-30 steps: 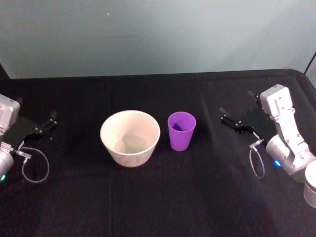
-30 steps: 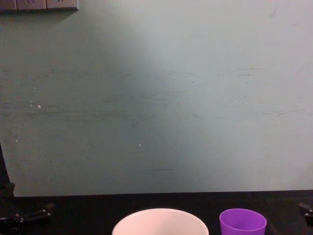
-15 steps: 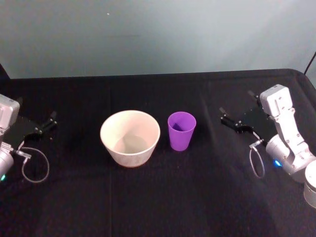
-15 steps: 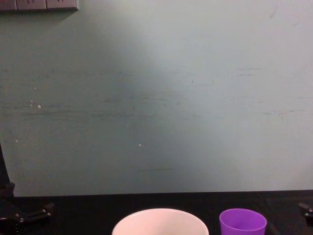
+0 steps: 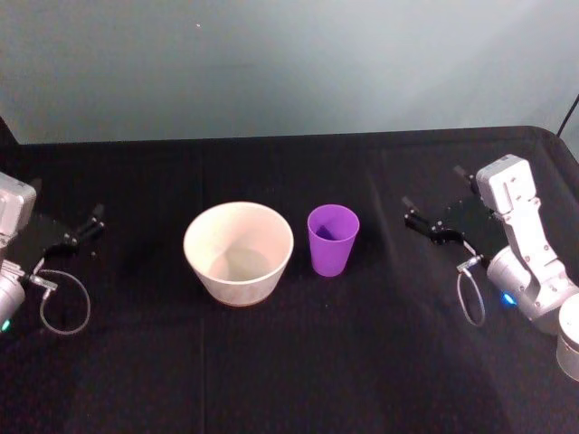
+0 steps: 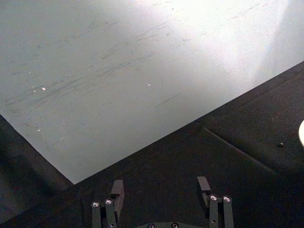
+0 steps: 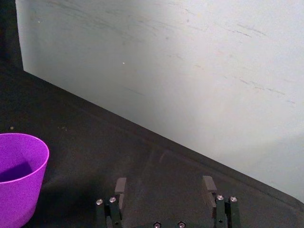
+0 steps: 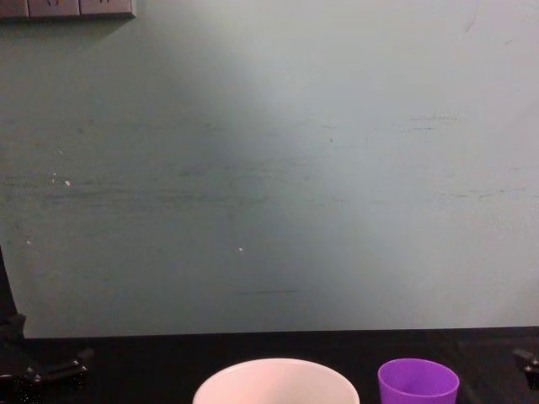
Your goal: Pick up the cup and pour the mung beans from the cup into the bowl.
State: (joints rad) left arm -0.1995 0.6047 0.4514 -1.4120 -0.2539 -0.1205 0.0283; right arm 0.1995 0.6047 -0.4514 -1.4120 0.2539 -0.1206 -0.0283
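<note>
Your right gripper (image 7: 164, 184) hangs open, the purple cup (image 5: 333, 239) upright to its left across bare black cloth (image 5: 362, 344). Just past the cup stands the off-white bowl (image 5: 238, 251), then your left gripper (image 6: 160, 186), also open.

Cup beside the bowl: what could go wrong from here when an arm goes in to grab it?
1. The cup stands close beside the bowl, so the open right gripper, off to its right, may find little room on the bowl side and nudge either.
2. The cup is smooth and tapered; a loose grasp could let it slip or tip.
The left gripper sits open at the far left.
</note>
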